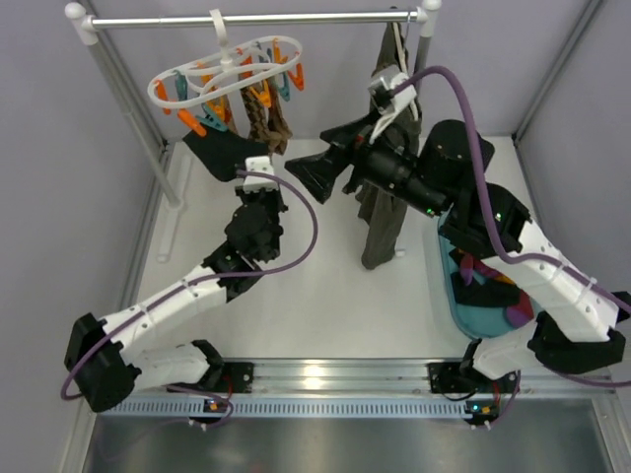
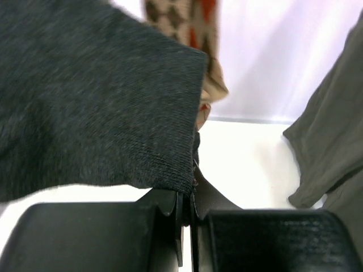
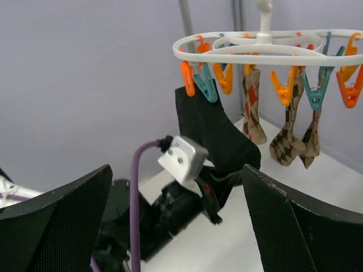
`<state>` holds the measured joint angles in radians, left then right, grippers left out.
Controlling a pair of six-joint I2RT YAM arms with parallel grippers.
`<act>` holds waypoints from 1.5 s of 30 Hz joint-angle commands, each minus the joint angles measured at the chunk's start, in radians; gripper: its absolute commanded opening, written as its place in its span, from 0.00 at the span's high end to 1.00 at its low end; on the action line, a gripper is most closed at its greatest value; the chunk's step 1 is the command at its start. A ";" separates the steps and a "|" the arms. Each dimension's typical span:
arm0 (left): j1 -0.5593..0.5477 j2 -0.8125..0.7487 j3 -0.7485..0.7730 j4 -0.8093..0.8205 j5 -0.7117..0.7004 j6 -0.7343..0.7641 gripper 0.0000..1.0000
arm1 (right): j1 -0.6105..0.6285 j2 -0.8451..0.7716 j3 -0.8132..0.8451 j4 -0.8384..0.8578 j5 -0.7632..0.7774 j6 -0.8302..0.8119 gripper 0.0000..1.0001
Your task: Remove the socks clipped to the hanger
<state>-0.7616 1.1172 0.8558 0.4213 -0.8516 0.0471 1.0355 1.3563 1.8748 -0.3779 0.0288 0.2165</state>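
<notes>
1. Top external view, upper left: white hanger [image 1: 229, 64] hooked on the rail [image 1: 296, 18], argyle socks [image 1: 271, 118] clipped beneath.
2. Left wrist view, bottom centre: left pincer [image 2: 187, 207] clamped tight on the edge of a black sock [image 2: 96, 96].
3. Right wrist view, lower corners: right pincer [image 3: 177, 170] spread wide, gripping nothing; hanger at upper right.
</notes>
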 commanded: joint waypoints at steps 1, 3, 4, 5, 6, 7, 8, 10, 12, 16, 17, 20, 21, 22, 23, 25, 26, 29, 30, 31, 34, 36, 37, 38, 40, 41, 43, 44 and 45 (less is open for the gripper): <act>-0.070 0.093 0.094 0.056 -0.128 0.118 1.00 | 0.072 0.108 0.179 -0.188 0.274 -0.100 0.09; -0.096 0.131 0.145 0.056 -0.145 0.158 1.00 | 0.089 0.177 0.243 -0.223 0.315 -0.120 0.09; -0.103 0.151 0.166 0.056 -0.148 0.175 1.00 | 0.098 0.200 0.306 -0.236 0.332 -0.141 0.09; -0.113 0.194 0.184 0.056 -0.149 0.195 1.00 | 0.103 0.225 0.337 -0.245 0.361 -0.153 0.09; -0.129 0.217 0.225 0.056 -0.150 0.235 1.00 | 0.103 0.266 0.366 -0.253 0.373 -0.170 0.09; -0.137 0.239 0.248 0.056 -0.158 0.256 1.00 | 0.110 0.286 0.409 -0.251 0.403 -0.207 0.09; -0.145 0.265 0.271 0.056 -0.155 0.276 1.00 | 0.113 0.305 0.428 -0.245 0.419 -0.244 0.09; -0.162 0.329 0.327 0.057 -0.142 0.332 1.00 | 0.121 0.348 0.467 -0.221 0.439 -0.297 0.10; -0.168 0.390 0.376 0.057 -0.136 0.367 1.00 | 0.126 0.386 0.492 -0.201 0.453 -0.333 0.12; -0.171 0.463 0.440 0.057 -0.115 0.408 1.00 | 0.129 0.444 0.517 -0.147 0.474 -0.423 0.16; -0.173 0.475 0.449 0.057 -0.112 0.413 1.00 | 0.130 0.454 0.524 -0.135 0.480 -0.436 0.17; -0.176 0.506 0.497 0.057 -0.103 0.430 1.00 | 0.139 0.492 0.538 -0.098 0.497 -0.485 0.19; -0.177 0.510 0.505 0.057 -0.096 0.436 1.00 | 0.141 0.498 0.538 -0.093 0.505 -0.512 0.19; -0.180 0.520 0.511 0.057 -0.095 0.438 1.00 | 0.143 0.503 0.537 -0.084 0.508 -0.528 0.19; -0.180 0.523 0.523 0.057 -0.092 0.441 1.00 | 0.141 0.521 0.535 -0.070 0.531 -0.548 0.19; -0.186 0.530 0.531 0.057 -0.081 0.442 1.00 | 0.141 0.540 0.537 -0.032 0.566 -0.603 0.21; -0.189 0.532 0.534 0.057 -0.079 0.442 1.00 | 0.140 0.555 0.540 -0.020 0.574 -0.617 0.22; -0.193 0.536 0.542 0.059 -0.075 0.441 1.00 | 0.124 0.575 0.541 0.043 0.614 -0.664 0.25; -0.193 0.535 0.540 0.059 -0.073 0.439 1.00 | 0.115 0.581 0.543 0.071 0.620 -0.687 0.26; -0.194 0.536 0.539 0.059 -0.070 0.439 1.00 | 0.109 0.587 0.543 0.085 0.622 -0.695 0.26; -0.193 0.532 0.535 0.059 -0.067 0.445 1.00 | 0.092 0.622 0.558 0.120 0.608 -0.720 0.27; -0.194 0.529 0.535 0.059 -0.066 0.447 1.00 | 0.087 0.649 0.584 0.120 0.597 -0.723 0.27; -0.193 0.529 0.537 0.059 -0.066 0.447 1.00 | 0.086 0.653 0.584 0.128 0.591 -0.724 0.28; -0.194 0.526 0.535 0.059 -0.066 0.447 1.00 | 0.086 0.661 0.584 0.146 0.589 -0.727 0.29; -0.194 0.523 0.534 0.059 -0.063 0.444 1.00 | 0.081 0.668 0.583 0.165 0.580 -0.740 0.30; -0.193 0.520 0.531 0.059 -0.058 0.442 1.00 | 0.078 0.675 0.583 0.181 0.577 -0.746 0.30; -0.194 0.514 0.523 0.059 -0.056 0.436 1.00 | 0.071 0.679 0.564 0.215 0.583 -0.766 0.37; -0.193 0.513 0.522 0.059 -0.053 0.435 1.00 | 0.069 0.678 0.555 0.256 0.589 -0.773 0.39; -0.193 0.513 0.520 0.059 -0.053 0.432 1.00 | 0.069 0.675 0.535 0.273 0.595 -0.782 0.41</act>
<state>-0.9497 1.6482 1.3598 0.4339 -0.9215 0.4786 1.1240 2.0338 2.4092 -0.2554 0.6102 -0.5251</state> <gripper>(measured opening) 0.027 0.604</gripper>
